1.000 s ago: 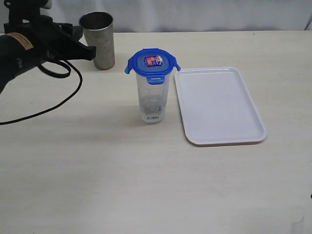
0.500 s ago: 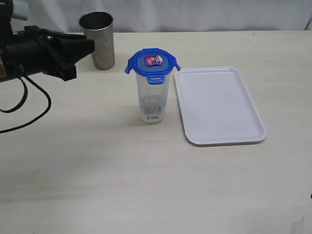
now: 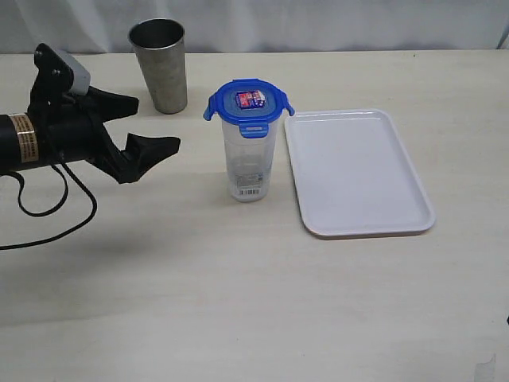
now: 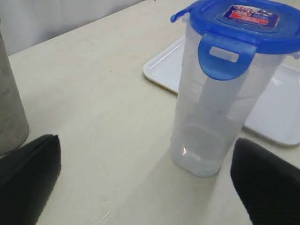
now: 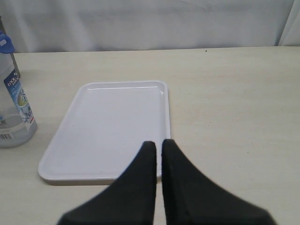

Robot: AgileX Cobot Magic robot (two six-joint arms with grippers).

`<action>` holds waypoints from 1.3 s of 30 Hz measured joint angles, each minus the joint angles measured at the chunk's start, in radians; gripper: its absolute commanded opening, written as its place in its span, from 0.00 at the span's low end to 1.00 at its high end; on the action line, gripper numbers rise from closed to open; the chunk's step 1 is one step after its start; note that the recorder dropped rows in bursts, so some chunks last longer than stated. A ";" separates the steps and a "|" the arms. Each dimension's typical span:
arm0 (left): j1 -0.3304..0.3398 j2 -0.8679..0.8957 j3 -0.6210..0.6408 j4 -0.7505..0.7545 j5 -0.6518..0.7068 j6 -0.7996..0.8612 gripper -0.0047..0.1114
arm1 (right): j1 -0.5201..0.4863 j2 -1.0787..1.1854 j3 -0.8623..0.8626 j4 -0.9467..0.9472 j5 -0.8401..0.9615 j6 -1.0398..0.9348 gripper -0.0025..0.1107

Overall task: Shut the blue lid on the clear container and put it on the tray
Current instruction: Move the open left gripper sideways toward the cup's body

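The clear container stands upright on the table, just left of the white tray. The blue lid sits on top of it, its side clip tabs flaring outward and one tab hanging down. My left gripper is open, a short way left of the container and pointing at it, holding nothing. In the left wrist view the container stands ahead of the left gripper, between its spread fingers. My right gripper is shut and empty, well short of the near rim of the tray.
A grey metal tumbler stands at the back left, behind the left gripper and apart from the container. The left arm's black cable loops over the table at the left. The tray holds nothing.
The left arm has swung down and forward from beside the tumbler towards the container. Its jaws have opened wide. The container, lid and tray have not moved.
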 measured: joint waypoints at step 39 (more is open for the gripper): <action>-0.026 0.295 -0.097 0.101 -0.277 0.208 0.92 | 0.000 0.000 0.000 0.000 0.000 0.000 0.06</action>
